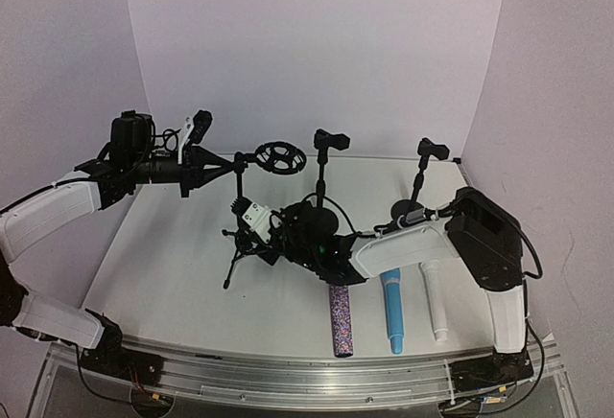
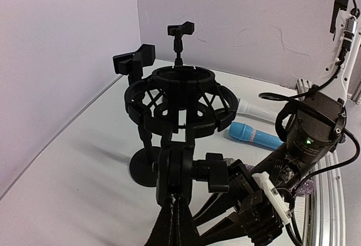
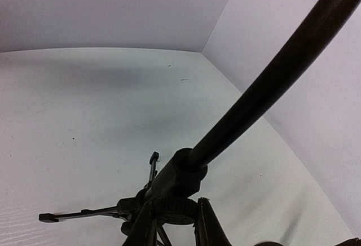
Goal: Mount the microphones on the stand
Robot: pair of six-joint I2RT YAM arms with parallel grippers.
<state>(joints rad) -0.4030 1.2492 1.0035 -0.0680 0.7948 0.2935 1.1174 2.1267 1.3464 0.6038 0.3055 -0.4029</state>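
Observation:
The tripod stand [image 1: 237, 215] stands at the table's middle left, with a ring-shaped shock mount [image 1: 279, 157] on top. My left gripper [image 1: 217, 161] is shut on the stand's top, just below the mount [image 2: 180, 96]; its fingers [image 2: 169, 223] pinch the pivot bracket. My right gripper [image 1: 273, 236] is shut on the stand's lower collar [image 3: 176, 203] under the pole [image 3: 271, 82]. The glittery purple microphone [image 1: 341, 320], the light blue microphone [image 1: 392, 311] and the white microphone [image 1: 436, 303] lie side by side on the table near the front. The blue one [image 2: 254, 135] and the white one [image 2: 256, 110] also show in the left wrist view.
Two round-based stands with clip holders stand at the back: one in the middle [image 1: 323, 183], one at the right [image 1: 419, 180]. White walls close the table at the back and both sides. My right arm [image 1: 413, 241] reaches across above the microphones' heads.

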